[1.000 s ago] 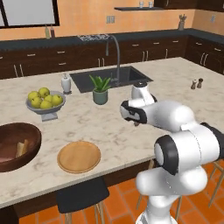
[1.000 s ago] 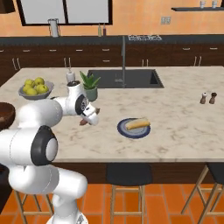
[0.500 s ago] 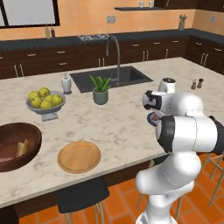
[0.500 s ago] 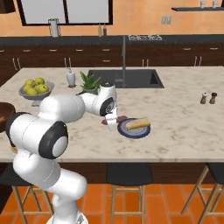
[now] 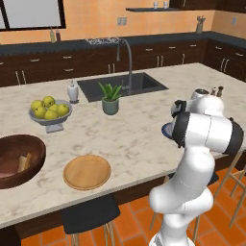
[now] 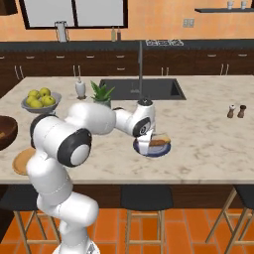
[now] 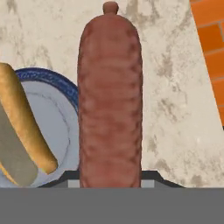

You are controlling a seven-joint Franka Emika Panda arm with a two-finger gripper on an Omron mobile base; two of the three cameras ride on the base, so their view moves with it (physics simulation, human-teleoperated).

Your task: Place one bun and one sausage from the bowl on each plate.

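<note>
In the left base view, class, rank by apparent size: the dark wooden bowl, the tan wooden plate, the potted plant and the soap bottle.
1. dark wooden bowl, though the frame edge cuts it off
2. tan wooden plate, a bit narrower
3. potted plant
4. soap bottle

The bowl and plate sit nearer the camera, which flatters them.

sausage point(image 7: 110, 100): pinkish-brown, upright at frame centre, over blue-rimmed plate point(image 7: 52, 76) edge. bun point(image 7: 24, 127): tan, lying on that plate, lower left. wooden plate point(image 5: 87, 171): bare, lower left. dark bowl point(image 5: 19, 161): left edge.
</note>
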